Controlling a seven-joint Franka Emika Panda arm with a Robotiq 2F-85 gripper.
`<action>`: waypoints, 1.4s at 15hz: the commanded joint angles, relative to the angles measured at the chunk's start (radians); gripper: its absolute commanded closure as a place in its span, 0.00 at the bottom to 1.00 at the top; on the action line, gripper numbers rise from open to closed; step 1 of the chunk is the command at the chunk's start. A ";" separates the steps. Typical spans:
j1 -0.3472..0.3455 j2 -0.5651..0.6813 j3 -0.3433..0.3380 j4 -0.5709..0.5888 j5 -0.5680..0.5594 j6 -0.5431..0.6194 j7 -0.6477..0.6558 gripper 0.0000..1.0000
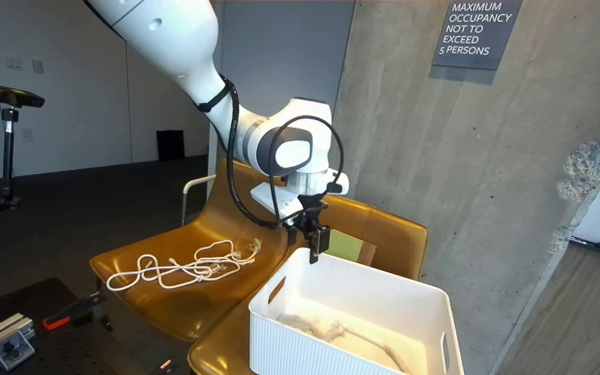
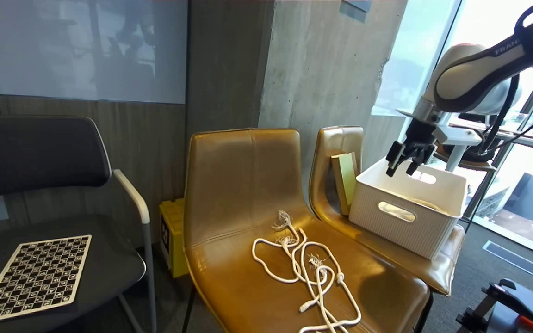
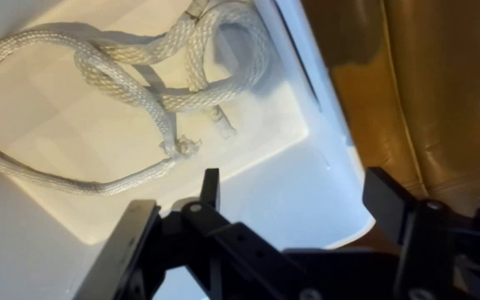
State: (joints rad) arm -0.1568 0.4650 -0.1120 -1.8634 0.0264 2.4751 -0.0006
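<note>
Rising at the back in both exterior views is a concrete wall [image 1: 487, 156]. A white robot arm [image 1: 175, 47] slants down toward two brown chairs [image 2: 248, 175] set side by side. On the seat of one sits a white ribbed bin [image 2: 400, 230] with handle slots in its walls; on the seat of its neighbour lies a loose tangle of white cord [image 1: 202, 270] with frayed ends. Inside the bin, a braided rope [image 3: 138, 91] rests on the floor, forming a wide loop and, close to a wall, a small curl. A green-faced panel [image 2: 349, 176] leans on the chair back, just beside the bin. The gripper [image 3: 292, 175] points down over a corner of the bin, its two fingers [image 3: 383, 200] well apart: in the wrist view, one appears over the inside, the other by the rim's outer edge. Whether either touches the rim cannot be told.
</note>
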 commanded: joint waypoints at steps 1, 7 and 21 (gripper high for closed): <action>0.071 -0.052 0.063 -0.175 -0.015 0.116 -0.030 0.00; 0.193 0.004 0.108 -0.255 -0.049 0.194 -0.001 0.00; 0.321 0.272 0.117 -0.126 -0.112 0.184 0.020 0.00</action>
State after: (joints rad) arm 0.1489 0.6810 0.0012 -2.0436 -0.0610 2.6538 0.0016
